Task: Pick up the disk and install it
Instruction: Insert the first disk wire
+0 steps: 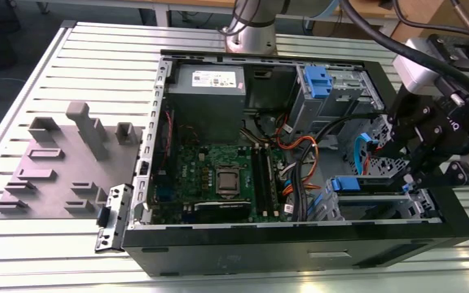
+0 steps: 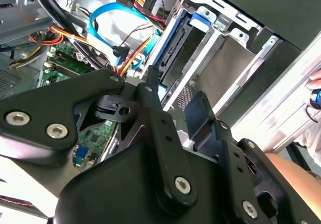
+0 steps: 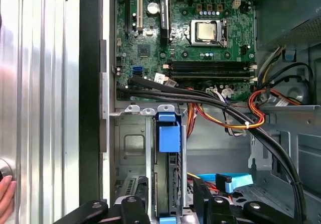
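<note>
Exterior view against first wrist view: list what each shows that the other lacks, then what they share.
The exterior view adds the grey fixture plate beside the computer case and the arm's base. The first wrist view adds a person's hand outside the case. Both show the green circuit board, its processor and the disk in a bay.
</note>
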You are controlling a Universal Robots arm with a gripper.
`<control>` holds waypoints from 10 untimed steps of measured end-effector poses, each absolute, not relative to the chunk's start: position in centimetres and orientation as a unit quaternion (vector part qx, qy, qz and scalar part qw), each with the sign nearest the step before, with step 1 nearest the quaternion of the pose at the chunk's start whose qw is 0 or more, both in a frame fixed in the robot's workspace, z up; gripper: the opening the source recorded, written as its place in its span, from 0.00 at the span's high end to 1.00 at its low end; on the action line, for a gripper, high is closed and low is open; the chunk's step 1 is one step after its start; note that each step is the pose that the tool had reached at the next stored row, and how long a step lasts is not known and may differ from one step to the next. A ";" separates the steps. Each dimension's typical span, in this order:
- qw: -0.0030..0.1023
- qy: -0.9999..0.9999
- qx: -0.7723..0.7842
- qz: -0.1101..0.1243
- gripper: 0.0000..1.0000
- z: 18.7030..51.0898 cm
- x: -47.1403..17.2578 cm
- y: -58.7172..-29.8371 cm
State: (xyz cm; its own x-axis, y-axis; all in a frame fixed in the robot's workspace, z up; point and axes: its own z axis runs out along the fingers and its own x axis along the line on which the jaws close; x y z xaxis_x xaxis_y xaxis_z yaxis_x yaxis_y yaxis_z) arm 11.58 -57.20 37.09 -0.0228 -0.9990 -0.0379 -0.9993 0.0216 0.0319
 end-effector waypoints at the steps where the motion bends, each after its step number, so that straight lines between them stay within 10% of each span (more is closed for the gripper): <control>1: 0.002 0.715 -0.699 0.025 0.52 37.2 11.6 -57.2; 10: 0.002 0.715 -0.699 0.025 0.52 37.2 11.6 -57.2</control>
